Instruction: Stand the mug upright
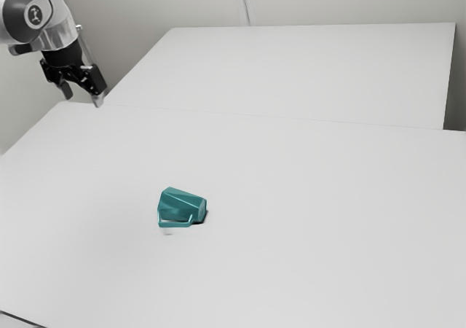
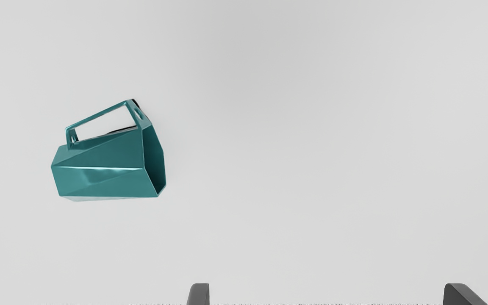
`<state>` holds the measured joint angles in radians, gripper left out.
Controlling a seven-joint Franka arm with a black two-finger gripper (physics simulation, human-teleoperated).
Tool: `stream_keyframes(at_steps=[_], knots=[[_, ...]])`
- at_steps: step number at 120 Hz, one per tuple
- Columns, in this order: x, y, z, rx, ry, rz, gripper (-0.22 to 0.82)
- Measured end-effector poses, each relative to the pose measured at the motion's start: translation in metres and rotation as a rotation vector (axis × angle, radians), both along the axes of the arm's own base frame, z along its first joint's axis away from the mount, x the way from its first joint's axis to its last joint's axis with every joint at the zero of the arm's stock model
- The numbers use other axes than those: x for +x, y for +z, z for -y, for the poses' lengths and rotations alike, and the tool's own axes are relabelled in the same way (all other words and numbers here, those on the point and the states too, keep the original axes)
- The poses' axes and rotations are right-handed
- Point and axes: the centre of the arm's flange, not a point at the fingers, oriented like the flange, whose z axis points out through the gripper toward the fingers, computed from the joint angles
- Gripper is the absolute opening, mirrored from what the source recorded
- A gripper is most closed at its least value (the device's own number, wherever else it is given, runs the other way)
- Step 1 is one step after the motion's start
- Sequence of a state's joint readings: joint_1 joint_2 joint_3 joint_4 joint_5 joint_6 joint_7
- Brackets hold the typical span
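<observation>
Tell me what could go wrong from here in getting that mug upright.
The mug lies on its side, so gripped as it lies and merely lifted, it could come down on its side again.

Its handle sticks out sideways; a finger might catch it and spin the mug.

The open gripper is high and well off to one side, so lowering straight down would likely miss.

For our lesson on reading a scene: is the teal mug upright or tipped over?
Tipped over: the mug lies on its side on the table, its open mouth facing sideways.
</observation>
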<state>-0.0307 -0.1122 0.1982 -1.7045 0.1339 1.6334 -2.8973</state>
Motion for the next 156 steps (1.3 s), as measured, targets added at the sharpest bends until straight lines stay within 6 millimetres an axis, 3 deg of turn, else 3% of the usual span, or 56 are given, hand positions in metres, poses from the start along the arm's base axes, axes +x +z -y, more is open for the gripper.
stream_keyframes(at_steps=[16,36,52,64,82,98,117,156], knots=[[0.0,-0.003,0.0,0.0,0.0,0.0,0.6],[-0.004,-0.022,-0.001,-0.027,0.004,-0.018,0.6],[-0.014,-0.067,-0.02,-0.221,0.1,-0.058,0.6],[-0.021,-0.118,-0.03,-0.361,0.181,-0.108,0.6],[-0.006,-0.187,-0.04,-0.527,0.3,-0.16,0.6],[0.003,-0.218,-0.045,-0.624,0.373,-0.169,0.6],[0.016,-0.258,-0.037,-0.727,0.44,-0.203,0.6],[0.015,-0.31,-0.025,-0.815,0.512,-0.279,0.6]])
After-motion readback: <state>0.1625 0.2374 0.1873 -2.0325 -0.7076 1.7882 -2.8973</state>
